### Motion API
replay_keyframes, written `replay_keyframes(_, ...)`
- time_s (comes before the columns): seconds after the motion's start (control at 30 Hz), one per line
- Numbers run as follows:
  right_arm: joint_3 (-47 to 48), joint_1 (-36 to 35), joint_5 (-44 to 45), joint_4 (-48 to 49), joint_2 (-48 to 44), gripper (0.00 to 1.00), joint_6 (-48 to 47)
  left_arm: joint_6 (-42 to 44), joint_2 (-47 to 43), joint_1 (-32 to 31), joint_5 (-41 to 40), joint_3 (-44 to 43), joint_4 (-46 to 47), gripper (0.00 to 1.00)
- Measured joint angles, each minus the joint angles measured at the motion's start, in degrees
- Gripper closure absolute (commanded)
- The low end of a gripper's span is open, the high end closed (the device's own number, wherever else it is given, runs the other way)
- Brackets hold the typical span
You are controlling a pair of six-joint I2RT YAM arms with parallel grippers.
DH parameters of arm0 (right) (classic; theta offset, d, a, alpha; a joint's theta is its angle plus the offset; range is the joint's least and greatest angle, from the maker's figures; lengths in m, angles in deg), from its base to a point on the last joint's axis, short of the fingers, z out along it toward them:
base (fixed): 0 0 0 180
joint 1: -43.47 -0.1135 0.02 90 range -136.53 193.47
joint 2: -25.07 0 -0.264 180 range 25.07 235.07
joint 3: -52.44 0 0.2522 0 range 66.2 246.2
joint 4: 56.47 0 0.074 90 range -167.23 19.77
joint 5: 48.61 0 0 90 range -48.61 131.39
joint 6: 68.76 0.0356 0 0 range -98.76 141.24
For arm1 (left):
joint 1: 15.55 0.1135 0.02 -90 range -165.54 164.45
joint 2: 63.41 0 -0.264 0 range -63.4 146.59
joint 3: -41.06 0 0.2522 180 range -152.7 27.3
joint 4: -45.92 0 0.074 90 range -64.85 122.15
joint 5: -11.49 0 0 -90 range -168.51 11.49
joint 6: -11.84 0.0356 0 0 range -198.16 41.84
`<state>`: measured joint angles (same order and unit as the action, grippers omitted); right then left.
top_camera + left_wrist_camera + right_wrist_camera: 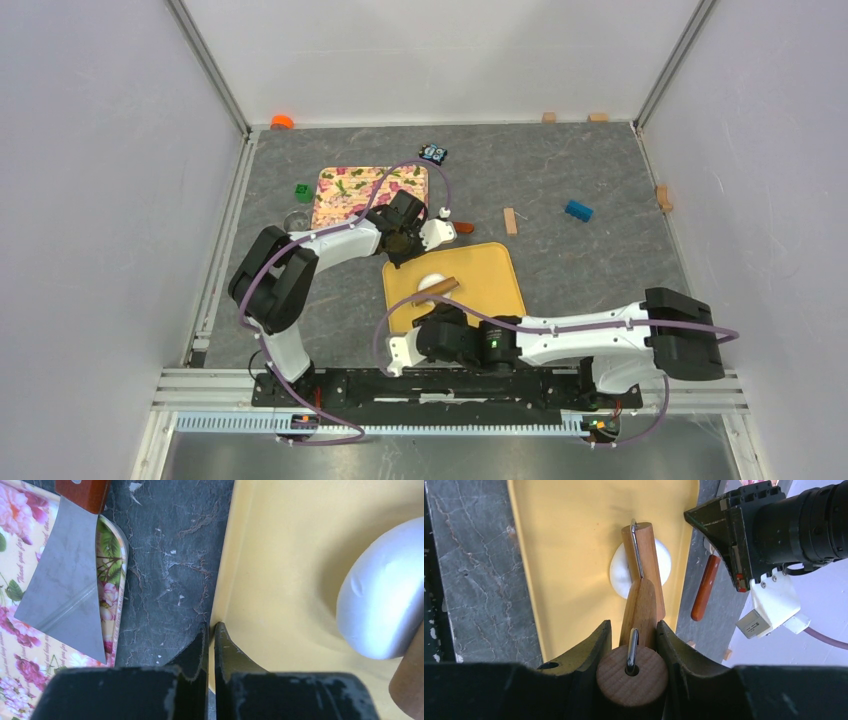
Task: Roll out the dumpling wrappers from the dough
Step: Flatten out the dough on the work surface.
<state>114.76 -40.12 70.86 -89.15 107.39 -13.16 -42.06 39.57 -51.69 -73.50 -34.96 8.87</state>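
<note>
One white dough lump (620, 576) barely flattened; your right gripper (631, 630) grasps the wooden roller (644, 555) atop it, left gripper (210, 630) pinching the yellow board's rim at its eleven o'clock.

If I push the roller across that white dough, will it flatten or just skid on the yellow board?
The dough looks soft: a smooth rounded mound with a small dent, so it probably flattens under the roller. Its matte surface may stick to the wood. The yellow board looks smooth, so the lump might slide somewhat.

Dough (619, 574) — partly beneath roller (652, 560)
</note>
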Motion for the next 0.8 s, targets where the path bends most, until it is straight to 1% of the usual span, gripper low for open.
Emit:
replay_keyframes(0.17, -1.4, 0.5, 0.4, 1.9, -0.2, 1.0, -0.6, 0.0, 0.0, 0.0, 0.0, 0.0, 0.0, 0.98)
replay_keyframes(0.3, 0.7, 3.4, 0.0, 4.2, 3.4, 1.0, -3.6, 0.0, 0.0, 0.0, 0.0, 0.0, 0.0, 0.98)
replay_keyframes(0.4, 2.1, 4.4, -0.3, 4.6, 4.9, 1.0, -4.4, 0.0, 0.0, 0.0, 0.0, 0.0, 0.0, 0.98)
replay_keyframes(0.5, 1.4, 3.5, -0.2, 4.5, 4.3, 1.0, -3.6, 0.0, 0.0, 0.0, 0.0, 0.0, 0.0, 0.98)
replay_keyframes(0.7, -1.7, 0.1, 0.2, 2.4, -0.3, 1.0, 0.6, 0.0, 0.0, 0.0, 0.0, 0.0, 0.0, 0.98)
replay_keyframes(0.8, -2.3, -0.2, 0.1, 1.9, -1.6, 1.0, 1.3, 0.0, 0.0, 0.0, 0.0, 0.0, 0.0, 0.98)
